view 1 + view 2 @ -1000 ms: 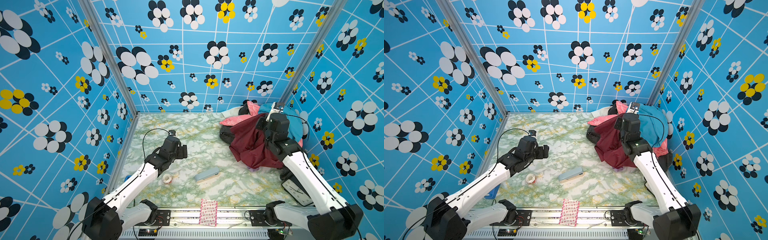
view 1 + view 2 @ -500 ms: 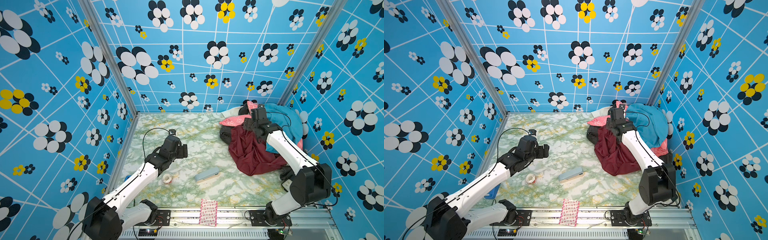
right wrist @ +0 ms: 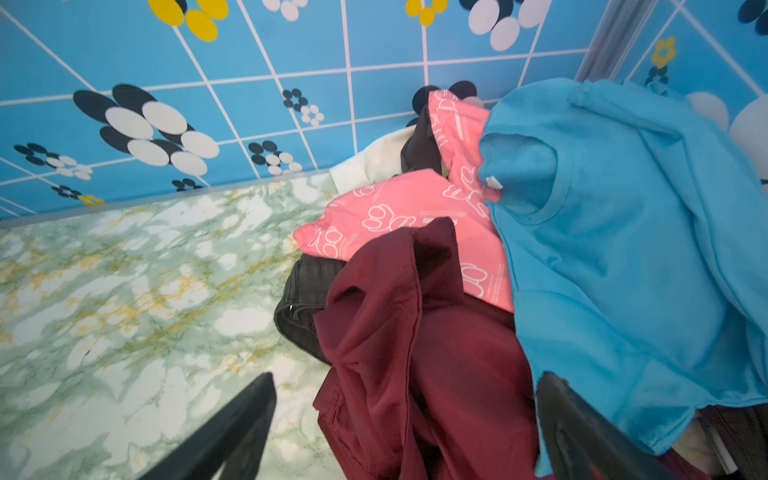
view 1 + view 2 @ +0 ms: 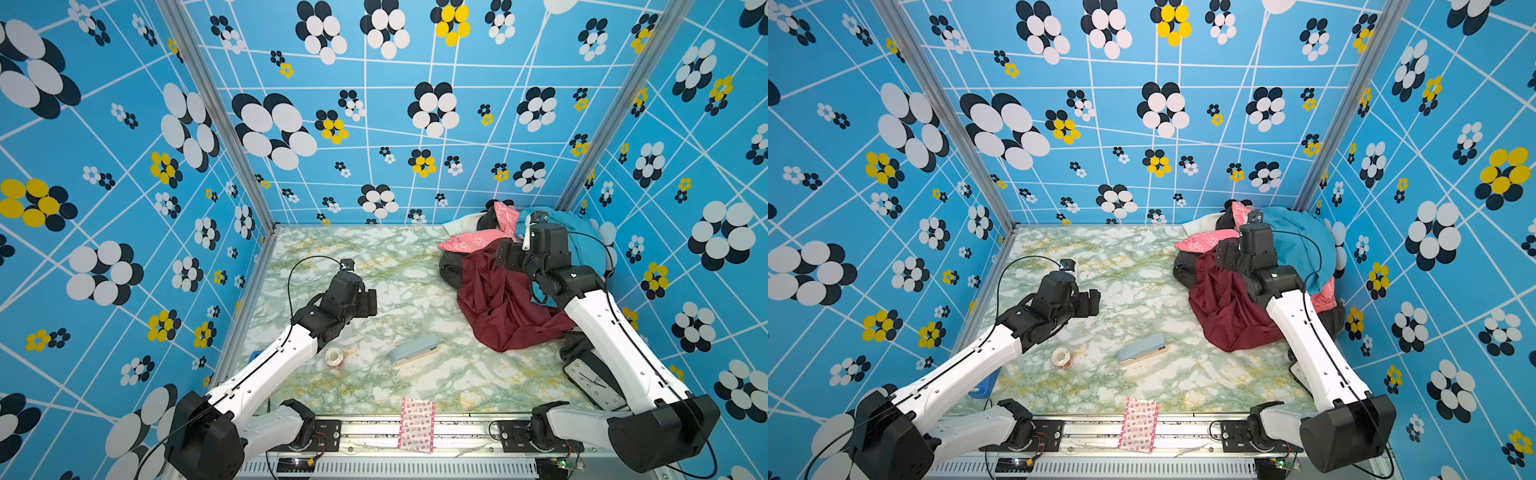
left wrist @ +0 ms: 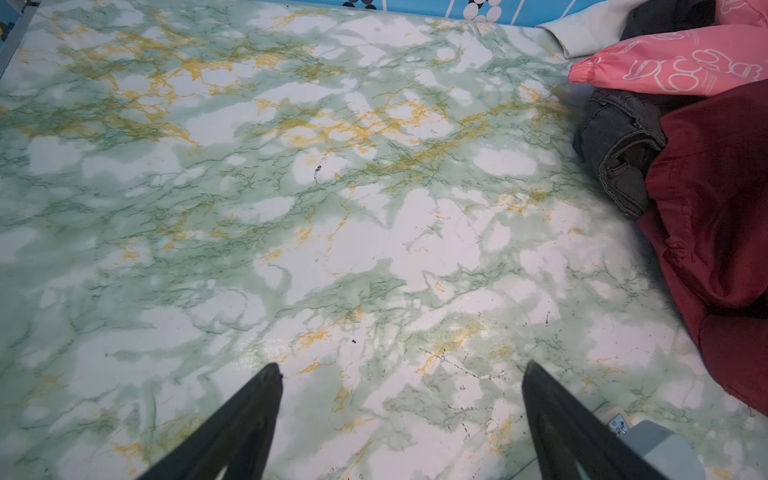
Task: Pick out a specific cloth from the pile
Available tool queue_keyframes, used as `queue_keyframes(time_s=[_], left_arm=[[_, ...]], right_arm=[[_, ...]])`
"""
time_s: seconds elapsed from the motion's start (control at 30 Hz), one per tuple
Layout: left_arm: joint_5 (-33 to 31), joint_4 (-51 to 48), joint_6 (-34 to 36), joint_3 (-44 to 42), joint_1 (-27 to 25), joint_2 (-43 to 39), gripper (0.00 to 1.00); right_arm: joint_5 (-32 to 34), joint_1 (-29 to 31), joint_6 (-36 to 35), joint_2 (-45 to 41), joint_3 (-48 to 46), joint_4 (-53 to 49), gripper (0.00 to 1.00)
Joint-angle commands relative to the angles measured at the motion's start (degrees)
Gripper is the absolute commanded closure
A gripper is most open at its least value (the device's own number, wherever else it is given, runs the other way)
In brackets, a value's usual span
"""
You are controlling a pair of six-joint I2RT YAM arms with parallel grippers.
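Maroon, thin and faintly shiny: shows the cloth [image 4: 503, 307] slumped down the near side of the pile [image 4: 473, 241] in the far right corner, lower folds spread on the marble table [image 4: 374, 257]. Touches a pink white-printed piece [image 3: 399, 203] and a black piece [image 5: 619, 153], with a teal top [image 3: 623, 232] overlapping one edge. Shows the right gripper [image 3: 405, 378] close over the cloth, fingers spread wide, pinching nothing; cannot tell whether a fingertip touches fabric. Shows the left gripper [image 5: 401, 368] spread wide too, empty, above bare marble, well apart from the pile. Nearer the front, on the table: a tape roll [image 4: 334, 356] and a pale blue-grey case [image 4: 413, 353].
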Motion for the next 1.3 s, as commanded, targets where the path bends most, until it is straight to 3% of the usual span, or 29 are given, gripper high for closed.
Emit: queue_keyframes(time_s=[0.0,0.53,0.73,0.9,1.0,1.03,1.07,1.17,1.2,1.27], left_arm=[[-0.3,-0.2,-0.7,1.9,-0.5,0.5,0.08],[-0.5,0.8,-0.7,1.8,-1.0,0.0,0.09],[-0.2,0.0,-0.7,2.3,-1.2,0.3,0.09],[-0.8,-0.8,-0.8,2.5,-1.3,0.1,0.09],[-0.9,-0.7,-0.8,2.6,-1.3,0.0,0.09],[-0.8,-0.7,-0.9,2.7,-1.3,0.0,0.09],[-0.8,-0.7,-0.8,2.7,-1.3,0.1,0.09],[-0.6,-0.8,-0.6,3.1,-1.4,0.4,0.09],[-0.6,-0.9,-0.5,3.3,-1.4,0.5,0.09],[-0.5,-0.9,-0.4,3.4,-1.4,0.6,0.09]], right_arm=[[-2.8,-0.2,-2.0,3.0,-1.3,-6.7,0.01],[2.1,-0.2,-4.0,14.8,-1.9,-10.3,0.01],[6.4,-0.2,-5.1,17.0,-4.3,-7.2,0.01],[5.7,-0.2,-4.6,19.5,-4.1,-6.4,0.03],[5.5,-0.2,-4.3,19.9,-4.2,-5.9,0.24],[5.5,-0.2,-4.2,19.9,-4.3,-5.7,0.38],[5.7,-0.2,-4.0,20.0,-4.4,-5.5,0.58],[5.9,-0.2,-3.3,19.7,-4.3,-5.2,0.93],[5.9,-0.2,-3.2,19.5,-4.2,-5.4,1.00],[5.8,-0.2,-2.8,18.5,-3.7,-6.1,1.00]])
